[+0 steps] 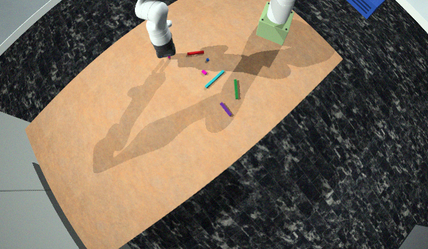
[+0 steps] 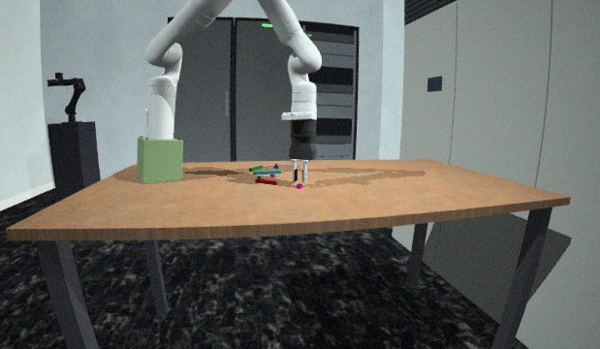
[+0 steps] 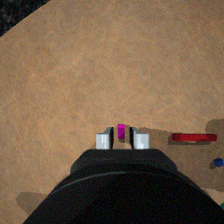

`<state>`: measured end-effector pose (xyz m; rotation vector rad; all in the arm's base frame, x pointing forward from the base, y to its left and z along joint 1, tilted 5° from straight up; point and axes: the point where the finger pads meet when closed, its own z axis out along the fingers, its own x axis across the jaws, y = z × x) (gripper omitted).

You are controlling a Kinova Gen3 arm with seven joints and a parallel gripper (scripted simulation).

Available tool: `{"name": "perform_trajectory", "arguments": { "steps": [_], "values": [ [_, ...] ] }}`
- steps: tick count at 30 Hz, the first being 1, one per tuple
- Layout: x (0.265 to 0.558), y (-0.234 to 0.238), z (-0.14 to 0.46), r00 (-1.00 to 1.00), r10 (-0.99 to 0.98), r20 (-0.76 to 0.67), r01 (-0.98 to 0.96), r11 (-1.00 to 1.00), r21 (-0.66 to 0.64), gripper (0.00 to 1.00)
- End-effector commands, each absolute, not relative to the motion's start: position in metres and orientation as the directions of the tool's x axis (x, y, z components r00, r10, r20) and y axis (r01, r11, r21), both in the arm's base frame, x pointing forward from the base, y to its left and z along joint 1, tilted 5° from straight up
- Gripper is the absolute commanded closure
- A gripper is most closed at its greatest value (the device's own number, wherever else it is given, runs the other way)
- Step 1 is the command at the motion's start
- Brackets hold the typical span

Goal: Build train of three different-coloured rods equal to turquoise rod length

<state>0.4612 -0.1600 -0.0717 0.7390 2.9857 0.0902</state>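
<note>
Wooden tabletop (image 1: 96,145) over dark speckled floor (image 1: 338,155), grey cabinets (image 2: 261,97) behind. Jaws pointing straight down, roughly half open, gripping nothing. Straddling a short magenta rod (image 3: 121,131) that lies flat on the tabletop, with a visible gap to each finger in the wrist view; fingertips just above it in the exterior view. Next out: red rod (image 1: 195,52), flat, apart from that magenta rod, not end to end with it. Blue rod (image 1: 207,59) near the red rod's far end, not touching. Further out: second magenta rod (image 1: 204,72) just beside one end of the turquoise rod (image 1: 214,79), which lies diagonal. Green rod (image 1: 236,89) and purple rod (image 1: 225,108) beyond, each lying separate. No three rods lined up. Arm mounted on light green pedestal (image 1: 269,32) at tabletop edge.
</note>
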Motion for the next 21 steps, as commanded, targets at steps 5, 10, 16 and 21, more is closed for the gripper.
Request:
{"name": "perform_trajectory", "arguments": {
  "steps": [5,10,16,21],
  "values": [
    [0.463,-0.16,-0.077,-0.879,0.474,-0.052,0.47,0.879,0.074,0.46],
    [0.463,-0.16,-0.082,-0.879,0.474,-0.052,0.47,0.879,0.074,0.46],
    [0.463,-0.159,-0.085,-0.879,0.474,-0.052,0.47,0.879,0.074,0.46],
    [0.464,-0.159,-0.088,-0.879,0.474,-0.052,0.47,0.879,0.074,0.46]
  ]
}}
